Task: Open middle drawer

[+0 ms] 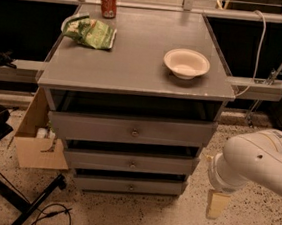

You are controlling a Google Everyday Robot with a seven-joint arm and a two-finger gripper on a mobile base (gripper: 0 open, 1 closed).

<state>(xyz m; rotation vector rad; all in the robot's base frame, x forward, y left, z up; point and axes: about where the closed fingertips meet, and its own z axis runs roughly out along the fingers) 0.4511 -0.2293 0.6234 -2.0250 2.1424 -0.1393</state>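
**Gripper low at the cabinet's right; no contact with middle drawer**

Cabinet: grey unit with three stacked drawers under a flat tabletop (135, 71). The middle drawer (101, 159) sits second in the stack, between the top drawer (89, 126) and the bottom drawer (103, 183). Its flat grey front faces the camera, with a small round knob (132, 165) at centre. A dark gap shows above its front edge. How far out the drawer stands cannot be told from this angle.

Arm: white arm (259, 159) enters from the right edge of the view and bends downward. The gripper (218, 204) hangs below it as a pale tan piece, pointing at the speckled floor (169, 223). It is to the right of the cabinet, at about the height of the bottom drawer and well apart from the middle drawer's knob. It touches nothing and nothing is seen in its hold. Whether it is spread or closed cannot be told here.

On the tabletop:
- red soda can (108, 1), upright, back left
- green snack bag (91, 32), just in front of the can
- white bowl (186, 63), right side, upright

Left of the cabinet: an open cardboard box (37, 146) rests on the floor, against the cabinet's side. A black cable (50, 213) lies in front of it.
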